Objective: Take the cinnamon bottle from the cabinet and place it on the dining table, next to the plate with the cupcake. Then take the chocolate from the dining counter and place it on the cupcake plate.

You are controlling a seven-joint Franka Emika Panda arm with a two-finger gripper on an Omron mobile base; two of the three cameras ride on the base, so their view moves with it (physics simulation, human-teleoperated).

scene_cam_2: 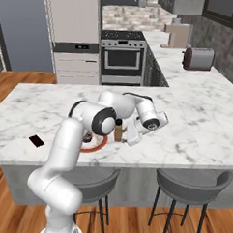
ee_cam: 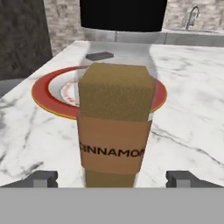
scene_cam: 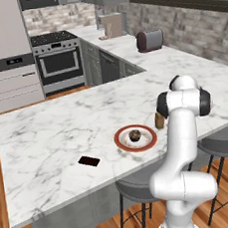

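Note:
The cinnamon bottle (ee_cam: 114,131), amber with an orange-tan label and black cap, stands upright on the white marble dining table (scene_cam: 48,138). It is just right of the red-rimmed plate (scene_cam: 119,138) with the small dark cupcake (scene_cam: 135,135). My gripper (ee_cam: 112,178) is open, one fingertip on each side of the bottle (scene_cam_2: 118,130) and apart from it. In the right base view the gripper (scene_cam_2: 127,136) is low at the bottle's right. The flat dark chocolate (scene_cam: 89,161) lies left of the plate near the front edge, and it is beyond the plate (ee_cam: 43,94) in the hand view.
Two grey stools (scene_cam: 224,143) stand under the table's near edge. A toaster (scene_cam: 149,40) sits on the far counter by the brick wall, and a stove (scene_cam: 57,62) stands at the back left. My own arm (scene_cam_2: 89,119) arches beside the plate.

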